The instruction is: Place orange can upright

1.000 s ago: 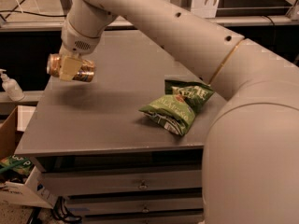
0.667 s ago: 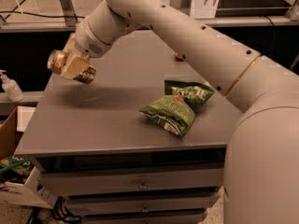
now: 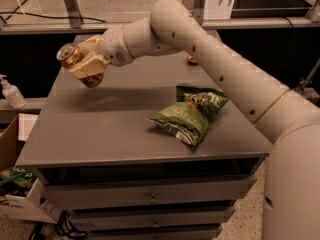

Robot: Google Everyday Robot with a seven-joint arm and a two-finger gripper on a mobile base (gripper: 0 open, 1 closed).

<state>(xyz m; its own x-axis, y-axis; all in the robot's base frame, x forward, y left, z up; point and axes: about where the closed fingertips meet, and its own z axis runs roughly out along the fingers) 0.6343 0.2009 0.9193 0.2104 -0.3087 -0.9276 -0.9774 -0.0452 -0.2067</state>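
The orange can (image 3: 71,57) is a small orange-gold drink can with a silver top facing up and to the left. It is held tilted in the air above the left part of the grey table (image 3: 100,124). My gripper (image 3: 82,66) is shut on the can, its cream fingers (image 3: 89,64) wrapped around the can's body. The lower end of the can shows dark below the fingers. My arm reaches in from the right across the back of the table.
A green chip bag lies at the table's middle right. A small orange object (image 3: 192,60) sits behind my arm at the back. A white pump bottle (image 3: 11,93) stands on a ledge at left. Cardboard boxes (image 3: 15,184) are on the floor at left.
My wrist has turned and the arm has swung lower across the table. The can has gone from lying sideways to tilted with its silver top pointing up-left.
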